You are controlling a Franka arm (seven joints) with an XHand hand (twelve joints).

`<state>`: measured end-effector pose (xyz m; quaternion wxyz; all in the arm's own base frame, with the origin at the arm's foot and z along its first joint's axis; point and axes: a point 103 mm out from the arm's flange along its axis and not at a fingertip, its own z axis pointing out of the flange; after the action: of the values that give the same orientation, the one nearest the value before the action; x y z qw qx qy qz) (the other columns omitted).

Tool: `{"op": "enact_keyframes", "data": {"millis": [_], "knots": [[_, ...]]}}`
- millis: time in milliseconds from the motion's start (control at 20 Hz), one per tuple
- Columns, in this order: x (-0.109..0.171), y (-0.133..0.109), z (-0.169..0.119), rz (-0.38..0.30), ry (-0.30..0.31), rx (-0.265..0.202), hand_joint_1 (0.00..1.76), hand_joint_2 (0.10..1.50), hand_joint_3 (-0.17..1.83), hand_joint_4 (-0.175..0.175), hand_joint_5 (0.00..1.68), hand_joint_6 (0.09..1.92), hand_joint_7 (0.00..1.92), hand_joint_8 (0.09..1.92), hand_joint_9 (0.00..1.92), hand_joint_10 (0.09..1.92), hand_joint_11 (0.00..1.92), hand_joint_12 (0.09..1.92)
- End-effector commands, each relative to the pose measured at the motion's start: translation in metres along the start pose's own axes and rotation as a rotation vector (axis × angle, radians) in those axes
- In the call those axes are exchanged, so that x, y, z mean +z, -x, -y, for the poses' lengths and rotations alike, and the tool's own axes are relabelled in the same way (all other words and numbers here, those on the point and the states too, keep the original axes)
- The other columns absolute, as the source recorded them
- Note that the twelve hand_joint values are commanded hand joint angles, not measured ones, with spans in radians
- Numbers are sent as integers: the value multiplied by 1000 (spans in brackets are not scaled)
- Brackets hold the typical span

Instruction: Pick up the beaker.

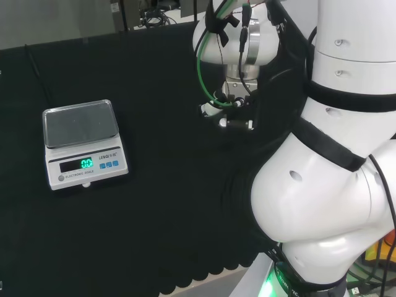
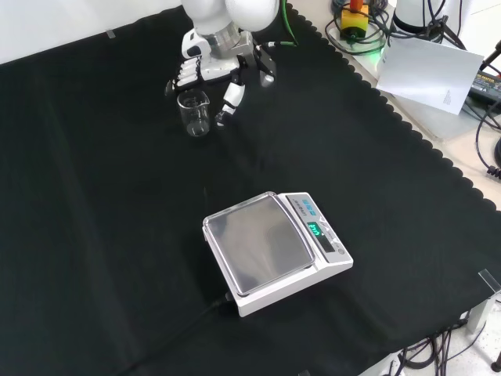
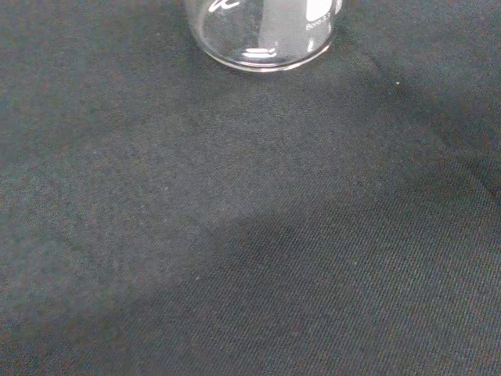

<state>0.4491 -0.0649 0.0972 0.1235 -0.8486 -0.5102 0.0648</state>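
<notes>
Cloth (image 2: pixel 94 235): a black cloth is covering the whole bench, and in the front view its scalloped edge is running down the side from 1 o'clock toward 4 o'clock.

Arm (image 1: pixel 322 179): the white links are filling the head view from 12 o'clock round to 5 o'clock, with green and black cables trailing down at 12 o'clock; in the front view the arm is entering at 12 o'clock.

Scale (image 2: pixel 274 249): a white scale with a steel pan is sitting just below the middle of the front view, at about 5 o'clock from centre, its green display glowing on the side turned toward 3 o'clock. In the head view it (image 1: pixel 83 143) is lying at 9 o'clock, well apart from the arm.

Hand (image 2: pixel 223 74): in the front view the black and white hand is hanging at 12 o'clock, fingers (image 2: pixel 182 76) spread and pointing down toward the cloth, one white-tipped digit reaching down just beside the beaker. It is standing open, closed round nothing.

Beaker (image 2: pixel 194 112): a clear glass beaker is standing upright on the cloth at 11 o'clock in the front view, between the spread digits; whether any of them is touching the glass cannot be told. In the wrist view its rounded base (image 3: pixel 262 35) is resting on the cloth, close and large.
</notes>
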Motion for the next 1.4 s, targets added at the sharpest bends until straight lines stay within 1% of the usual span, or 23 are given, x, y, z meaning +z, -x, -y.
{"op": "enact_keyframes", "data": {"millis": [50,200,400,550,600,700,850,900,950,1050,1100,1150,1250,1400], "knots": [[3,8,-17,14,5,32,519,779,96,24,16,87,0,390,73,825,0,1345],[6,14,-25,12,-1,36,521,780,97,24,16,87,0,391,74,825,0,1348],[8,13,-33,7,4,28,527,784,99,25,30,87,0,413,85,829,0,1373],[8,10,-37,-6,32,34,589,802,130,24,114,87,23,599,238,810,9,1503],[8,8,-38,-8,44,35,621,809,150,24,153,87,65,657,312,800,49,1521],[7,6,-39,-13,68,42,678,816,201,24,227,87,150,737,438,772,176,1495],[6,3,-42,-41,99,60,750,765,402,24,382,87,313,818,624,697,387,1407],[5,3,-43,-44,106,63,769,746,480,24,443,139,379,847,694,674,458,1370],[5,1,-43,-43,111,65,783,731,543,24,463,282,430,875,752,654,516,1339],[5,3,-44,-51,122,73,806,719,619,25,454,664,519,941,839,644,603,1292],[4,2,-45,-55,125,76,816,720,641,26,461,821,560,979,872,649,635,1274],[4,3,-45,-56,130,80,825,723,657,27,475,931,595,1013,903,655,664,1259],[3,1,-46,-52,136,81,843,735,680,24,522,1057,657,1072,960,670,723,1237],[0,1,-47,-47,144,80,882,751,705,8,586,1137,715,1168,1048,690,826,1180]]}}
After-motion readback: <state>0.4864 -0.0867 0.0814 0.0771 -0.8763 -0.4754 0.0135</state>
